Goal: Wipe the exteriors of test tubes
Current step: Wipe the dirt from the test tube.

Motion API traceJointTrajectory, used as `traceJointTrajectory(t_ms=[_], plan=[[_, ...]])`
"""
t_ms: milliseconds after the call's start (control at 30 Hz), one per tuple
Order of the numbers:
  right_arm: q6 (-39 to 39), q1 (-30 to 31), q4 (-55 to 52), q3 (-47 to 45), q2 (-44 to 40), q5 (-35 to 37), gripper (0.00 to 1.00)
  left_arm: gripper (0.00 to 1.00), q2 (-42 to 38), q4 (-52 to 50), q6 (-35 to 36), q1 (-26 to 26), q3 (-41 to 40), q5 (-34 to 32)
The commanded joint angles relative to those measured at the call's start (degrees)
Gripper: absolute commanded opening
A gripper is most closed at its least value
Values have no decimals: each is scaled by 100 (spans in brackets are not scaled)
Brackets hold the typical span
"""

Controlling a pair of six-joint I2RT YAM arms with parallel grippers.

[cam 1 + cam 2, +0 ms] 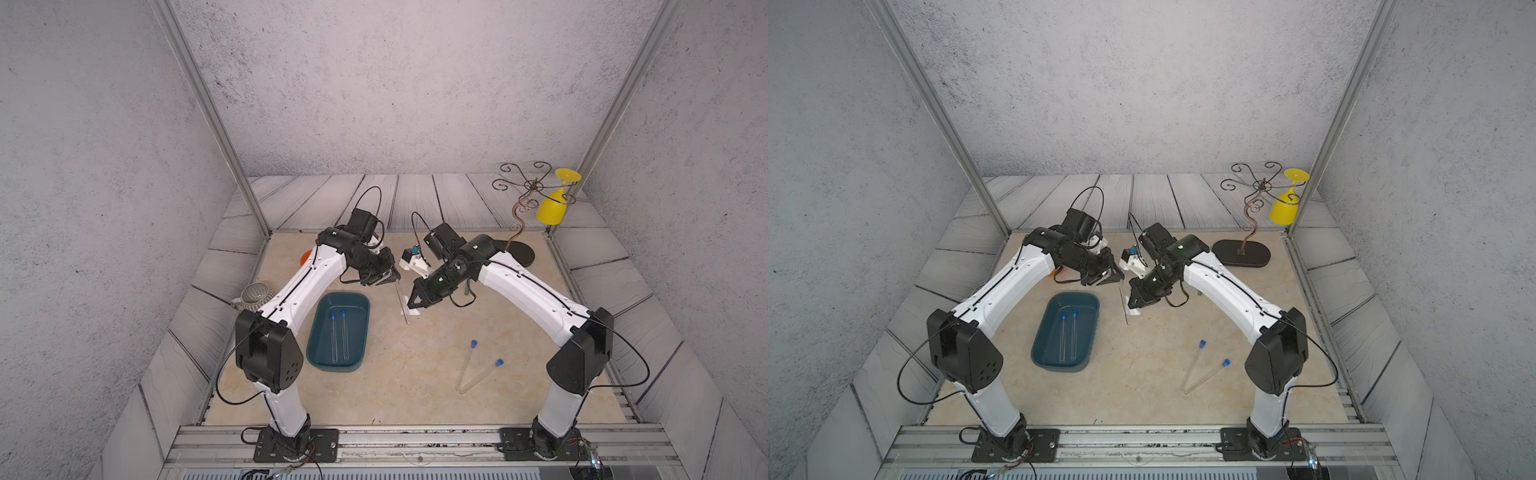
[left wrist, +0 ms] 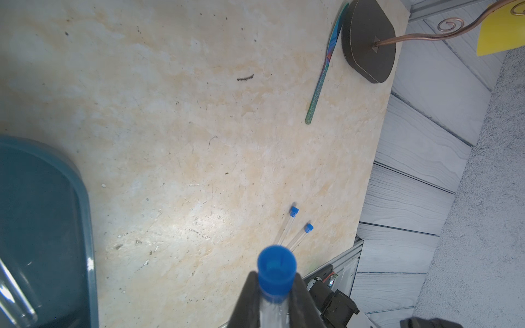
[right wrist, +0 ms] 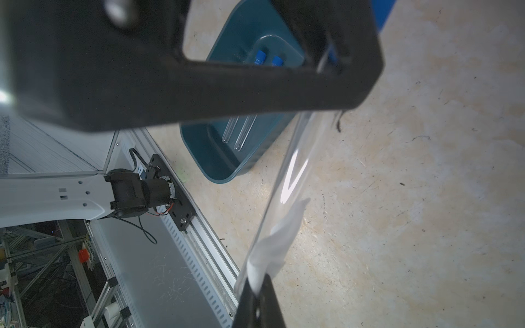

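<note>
Left gripper (image 1: 394, 277), in both top views, pinches the capped end of one test tube (image 1: 402, 303) just off table centre toward 12 o'clock. The tube slants away toward 5 o'clock. Right gripper (image 1: 413, 307) is closed on a white cloth (image 1: 412, 312) pressed against that tube's lower end. Two test tubes (image 1: 334, 336) lie side by side in the teal tub (image 1: 320, 362) at 9 o'clock, caps toward 12. A loose pair (image 1: 465, 368) lies on the table (image 1: 395, 386) at 4 o'clock, rounded ends converging, caps apart. A wire rack (image 1: 521, 255) carrying a yellow glass (image 1: 550, 210) stands at 2 o'clock.

From the left wrist, black fingers (image 2: 250, 298) clamp the tube (image 2: 275, 265) just under its blue cap. Beyond it lies the loose pair (image 2: 287, 227), and a teal-blue utensil (image 2: 324, 71) lies just beside the rack base (image 2: 369, 42).

From the right wrist, dark fingers (image 3: 272, 306) meet on the cloth (image 3: 279, 241), which wraps the clear tube (image 3: 295, 159). Behind sits the tub (image 3: 221, 173) holding its two tubes (image 3: 245, 133).
</note>
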Motion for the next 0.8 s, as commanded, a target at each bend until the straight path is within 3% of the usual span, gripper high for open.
traceJointTrajectory(t_ms=[0, 400, 767], plan=[[-31, 0, 87, 296, 74, -84, 3, 11, -31, -118, 4, -63, 91, 52], [-27, 0, 137, 404, 213, -102, 3, 11, -26, -120, -17, -99, 133, 61], [-250, 0, 72, -495, -496, -187, 4, 11, 192, -56, -70, -81, 407, 17]])
